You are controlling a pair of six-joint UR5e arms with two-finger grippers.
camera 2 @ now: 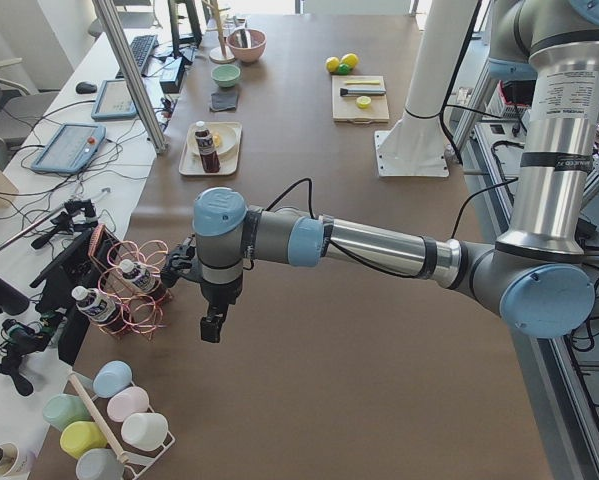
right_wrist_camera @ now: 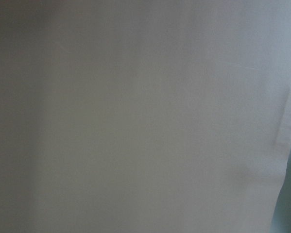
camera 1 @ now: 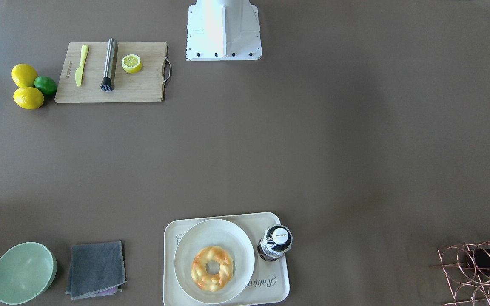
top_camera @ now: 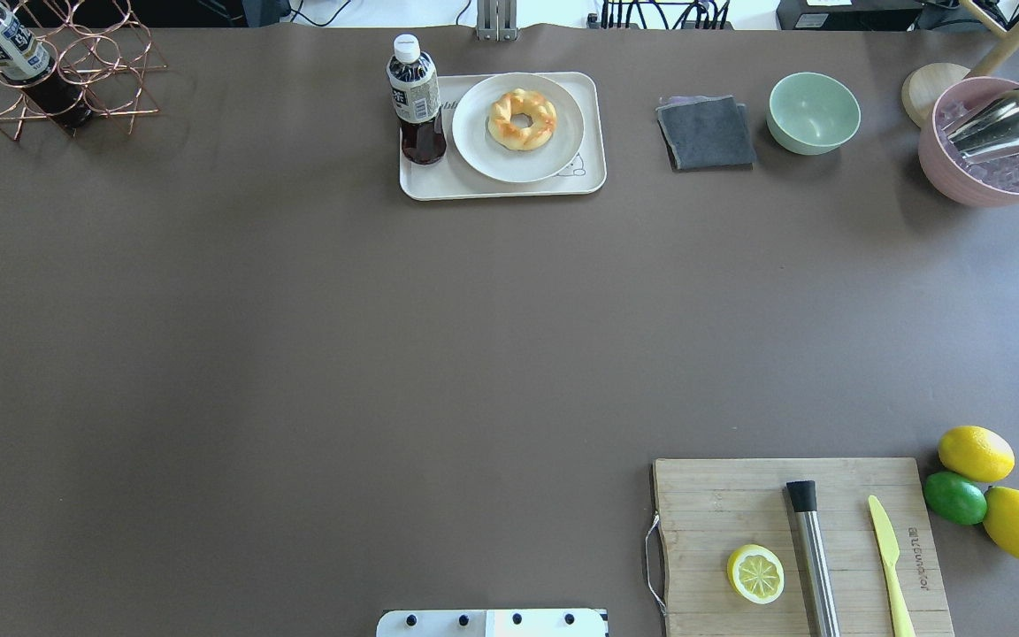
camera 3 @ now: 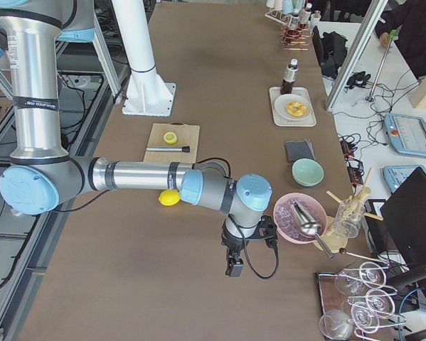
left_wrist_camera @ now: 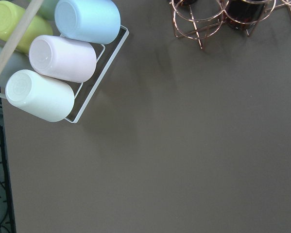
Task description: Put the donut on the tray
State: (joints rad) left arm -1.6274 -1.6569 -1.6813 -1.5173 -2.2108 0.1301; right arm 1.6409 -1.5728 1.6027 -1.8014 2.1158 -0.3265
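Observation:
The donut, a golden twisted ring with orange-brown patches, lies on a round white plate. The plate stands on the cream tray at the table's far edge from the robot. The donut and the tray also show in the overhead view. My left gripper hangs over the table's left end near a copper rack, far from the tray. My right gripper hangs over the right end near a pink bowl. They show only in the side views, so I cannot tell if they are open or shut.
A dark bottle stands on the tray beside the plate. A grey cloth, green bowl and pink bowl lie to the right. A cutting board with lemon half, lemons and copper rack stand at the edges.

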